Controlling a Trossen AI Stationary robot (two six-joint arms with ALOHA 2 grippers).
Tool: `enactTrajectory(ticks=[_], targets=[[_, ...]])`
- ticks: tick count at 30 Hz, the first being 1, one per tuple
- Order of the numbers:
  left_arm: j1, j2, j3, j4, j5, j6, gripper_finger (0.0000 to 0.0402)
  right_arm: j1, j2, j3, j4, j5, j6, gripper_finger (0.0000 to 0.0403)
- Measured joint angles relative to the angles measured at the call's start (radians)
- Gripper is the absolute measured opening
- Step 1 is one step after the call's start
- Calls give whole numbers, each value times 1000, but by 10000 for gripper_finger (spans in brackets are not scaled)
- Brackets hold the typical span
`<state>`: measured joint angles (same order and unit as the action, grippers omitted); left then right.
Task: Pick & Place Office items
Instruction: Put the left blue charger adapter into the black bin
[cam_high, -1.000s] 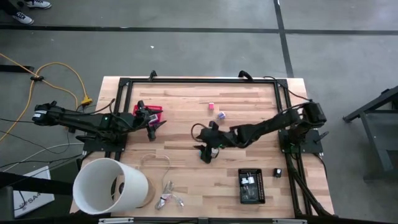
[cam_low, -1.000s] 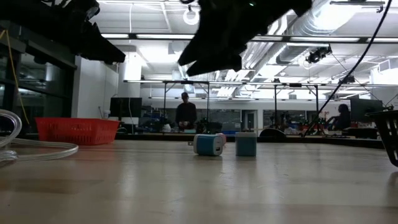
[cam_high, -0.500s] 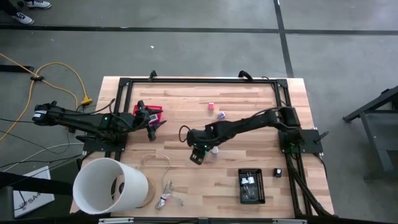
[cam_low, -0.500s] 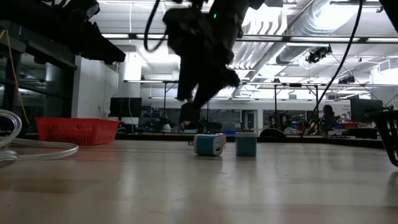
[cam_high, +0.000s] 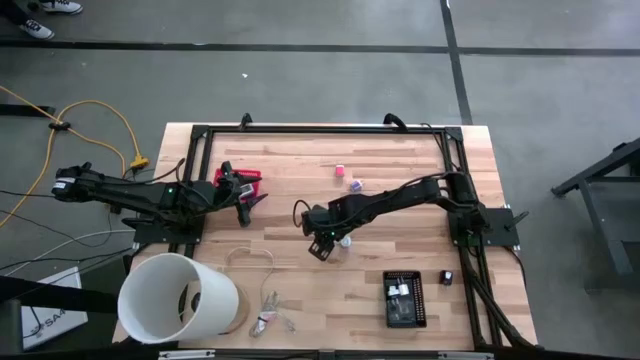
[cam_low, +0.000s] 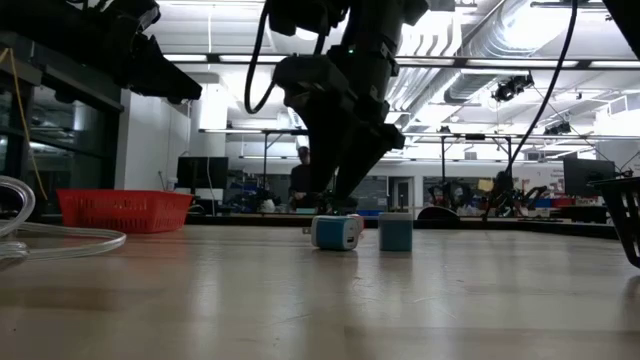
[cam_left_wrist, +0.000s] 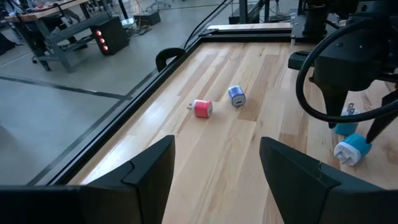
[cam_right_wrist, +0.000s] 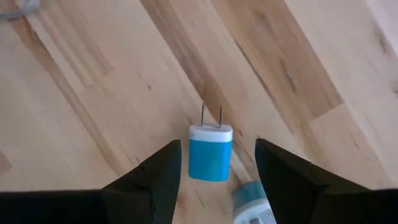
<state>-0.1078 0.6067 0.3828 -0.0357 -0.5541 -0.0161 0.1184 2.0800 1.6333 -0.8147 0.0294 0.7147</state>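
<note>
Right pincer (cam_right_wrist: 214, 180) hangs released above the blue plug (cam_right_wrist: 210, 151), fingers either side. Descend straight, clench on its flat faces; the teal plug (cam_right_wrist: 254, 202) probably sits just beside, avoid nudging it.

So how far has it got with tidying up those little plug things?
Some pieces already sit in the black tray. The right gripper hovers open right above a blue plug, nothing gripped yet. A second blue plug lies beside it, and a pink one and a purple one wait further off. The left gripper, open, waits near the red basket.
</note>
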Motion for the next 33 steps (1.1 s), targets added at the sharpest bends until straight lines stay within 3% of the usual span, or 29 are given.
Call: enactTrajectory(ticks=[23,33], targets=[[0,0,0,0,0,0,227,51,32,0,0,77,17,192],[0,0,0,4,0,0,227,52,68,0,16,53,15,192]])
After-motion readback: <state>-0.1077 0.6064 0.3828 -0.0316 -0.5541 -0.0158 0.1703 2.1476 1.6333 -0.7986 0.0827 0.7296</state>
